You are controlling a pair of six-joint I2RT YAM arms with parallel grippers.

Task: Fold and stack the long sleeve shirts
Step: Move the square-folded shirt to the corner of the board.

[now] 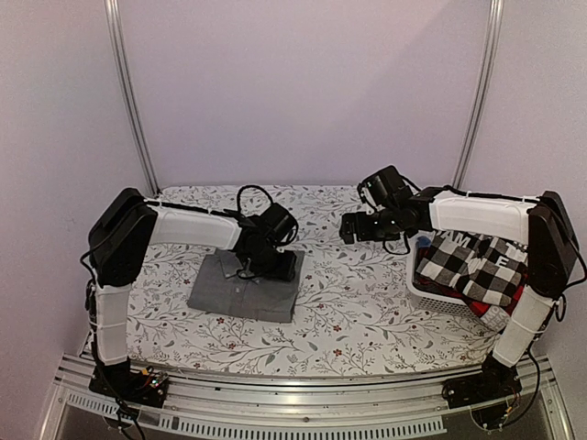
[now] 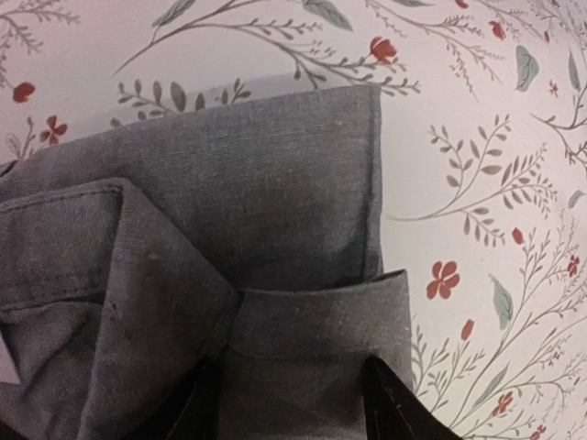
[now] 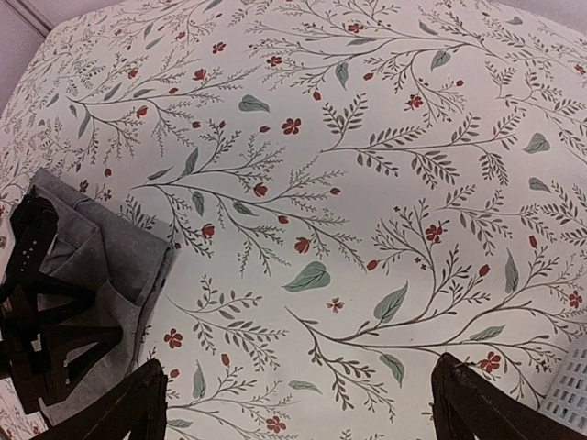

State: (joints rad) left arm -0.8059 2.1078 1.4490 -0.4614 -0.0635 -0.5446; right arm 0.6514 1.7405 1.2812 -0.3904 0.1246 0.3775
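The grey shirt (image 1: 240, 291) lies folded into a rectangle on the left of the floral table. My left gripper (image 1: 250, 269) is low over its far part. In the left wrist view its open fingers (image 2: 396, 409) straddle a grey collar fold (image 2: 312, 321), the gripper (image 2: 293, 414) gripping nothing. My right gripper (image 1: 352, 227) hovers open and empty above the table's far middle, and the right wrist view shows bare cloth between the fingers of the gripper (image 3: 307, 412). A black-and-white checked shirt (image 1: 472, 261) lies on a red-and-black one (image 1: 516, 298) in a basket.
The white basket (image 1: 429, 291) stands at the right edge under the right arm; its corner shows in the right wrist view (image 3: 569, 396). The floral tablecloth (image 1: 358, 302) covers the table. The grey shirt and left gripper show in the right wrist view (image 3: 101, 266).
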